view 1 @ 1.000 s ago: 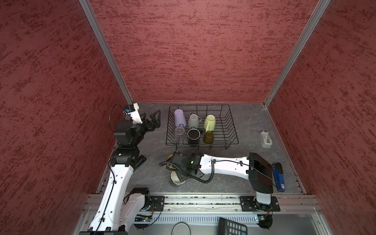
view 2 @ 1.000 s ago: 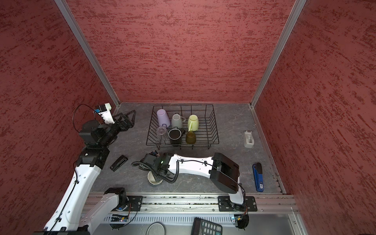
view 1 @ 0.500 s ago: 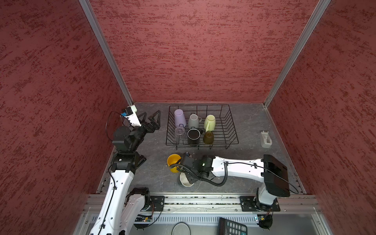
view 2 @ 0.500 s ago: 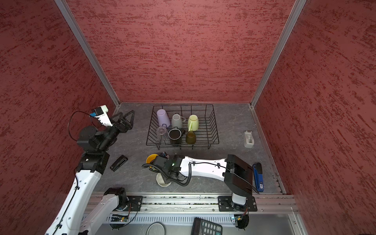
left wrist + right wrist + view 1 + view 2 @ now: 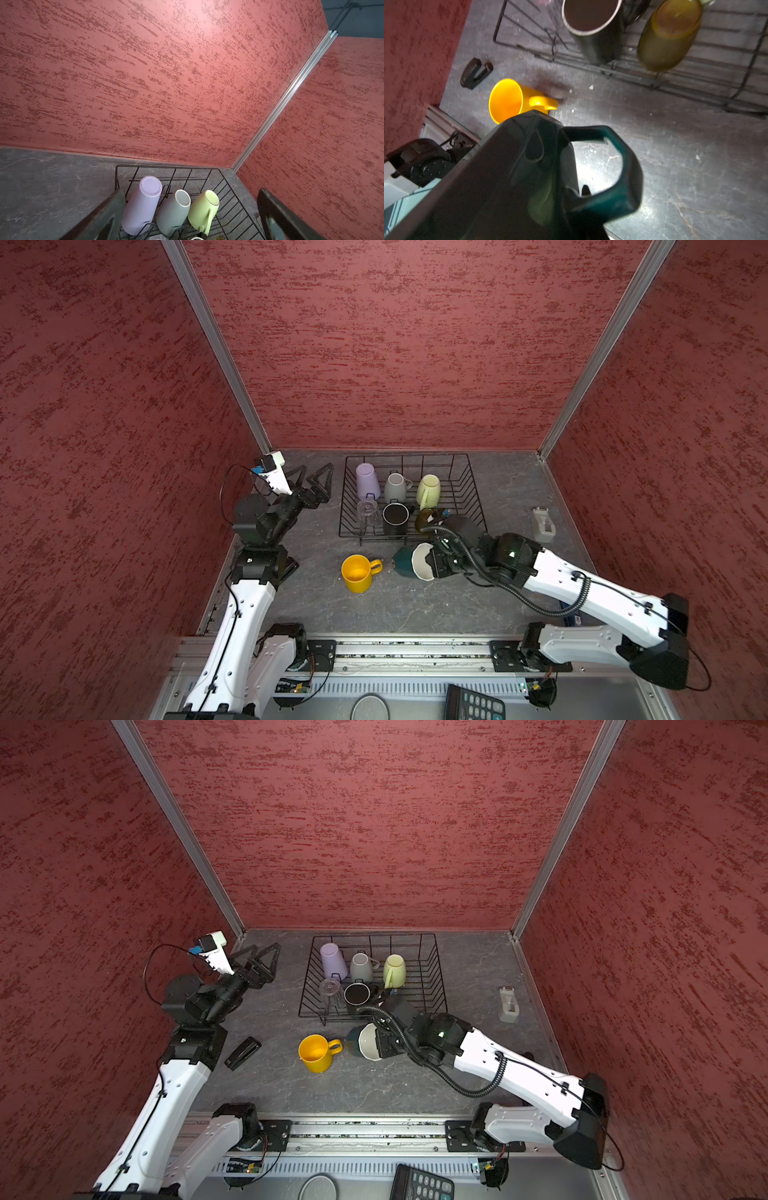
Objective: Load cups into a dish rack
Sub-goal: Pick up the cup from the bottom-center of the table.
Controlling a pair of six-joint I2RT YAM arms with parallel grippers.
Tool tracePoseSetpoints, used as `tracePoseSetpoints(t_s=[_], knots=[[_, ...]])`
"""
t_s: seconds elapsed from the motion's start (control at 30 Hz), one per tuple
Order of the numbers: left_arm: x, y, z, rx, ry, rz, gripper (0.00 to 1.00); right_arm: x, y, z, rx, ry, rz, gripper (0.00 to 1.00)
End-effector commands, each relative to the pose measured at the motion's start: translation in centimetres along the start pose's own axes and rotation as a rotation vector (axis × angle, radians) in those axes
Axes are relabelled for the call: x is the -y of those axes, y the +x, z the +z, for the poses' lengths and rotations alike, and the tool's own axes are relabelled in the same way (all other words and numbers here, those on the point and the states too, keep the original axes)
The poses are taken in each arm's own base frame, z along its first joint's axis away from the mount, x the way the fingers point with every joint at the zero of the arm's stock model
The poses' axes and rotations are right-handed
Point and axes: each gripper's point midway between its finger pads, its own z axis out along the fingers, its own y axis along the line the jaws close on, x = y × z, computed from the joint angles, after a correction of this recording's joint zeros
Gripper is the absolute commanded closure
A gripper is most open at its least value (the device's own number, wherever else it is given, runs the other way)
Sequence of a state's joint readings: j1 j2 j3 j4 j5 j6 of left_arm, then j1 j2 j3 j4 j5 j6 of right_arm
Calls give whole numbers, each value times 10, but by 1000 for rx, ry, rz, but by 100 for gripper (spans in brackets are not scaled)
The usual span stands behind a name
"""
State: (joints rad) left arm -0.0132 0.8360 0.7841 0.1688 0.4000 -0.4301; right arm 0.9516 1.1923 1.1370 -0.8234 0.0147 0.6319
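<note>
In both top views my right gripper [image 5: 432, 564] is shut on the rim of a dark teal mug [image 5: 404, 566] with a white inside, held tilted just in front of the dish rack [image 5: 407, 455]. The mug's handle [image 5: 623, 166] fills the right wrist view. A yellow mug [image 5: 356, 572] stands on the table to its left. The rack holds a lilac tumbler [image 5: 141, 207], a grey mug [image 5: 172, 214], a pale green mug [image 5: 201, 209], a clear glass [image 5: 366, 508], a black mug [image 5: 593, 25] and an olive glass [image 5: 668, 35]. My left gripper [image 5: 316, 466] hangs open and empty beside the rack's left side.
A black stapler [image 5: 242, 1052] lies near the left wall. A grey tape dispenser [image 5: 542, 524] stands right of the rack. Red walls close three sides. A calculator [image 5: 473, 703] lies beyond the front rail.
My right arm has carried the teal mug rightward and toward the rack, uncovering the yellow mug. The left gripper has stayed almost where it was, still open.
</note>
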Motion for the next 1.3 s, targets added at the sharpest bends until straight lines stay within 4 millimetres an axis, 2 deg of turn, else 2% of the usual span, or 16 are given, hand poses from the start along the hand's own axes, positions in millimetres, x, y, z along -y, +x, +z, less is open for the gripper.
tracePoseSetpoints(t_s=[0.0,0.23,0.33,0.43,0.57,0.63,0.83,1.0,1.27], knots=[[15,0,5,7,71,49,0,-19,-54,-26,172,-132,-19,100],[35,16,26,-81,173,51,0,11,-129,-40,364,-206,6,100],[43,22,34,-139,225,19,0,27,-149,-41,414,-218,19,100],[56,28,41,-197,314,-22,0,42,-161,-40,440,-249,36,100],[78,41,51,-271,419,-64,0,62,-173,-41,485,-284,56,100],[86,52,60,-294,437,-72,0,67,-179,-47,522,-320,53,100],[125,88,80,-399,589,-89,0,75,-189,-64,601,-436,33,100],[156,102,93,-477,738,-152,0,68,-188,-77,638,-502,-30,100],[177,114,97,-522,822,-149,0,55,-185,-92,684,-567,-97,100]])
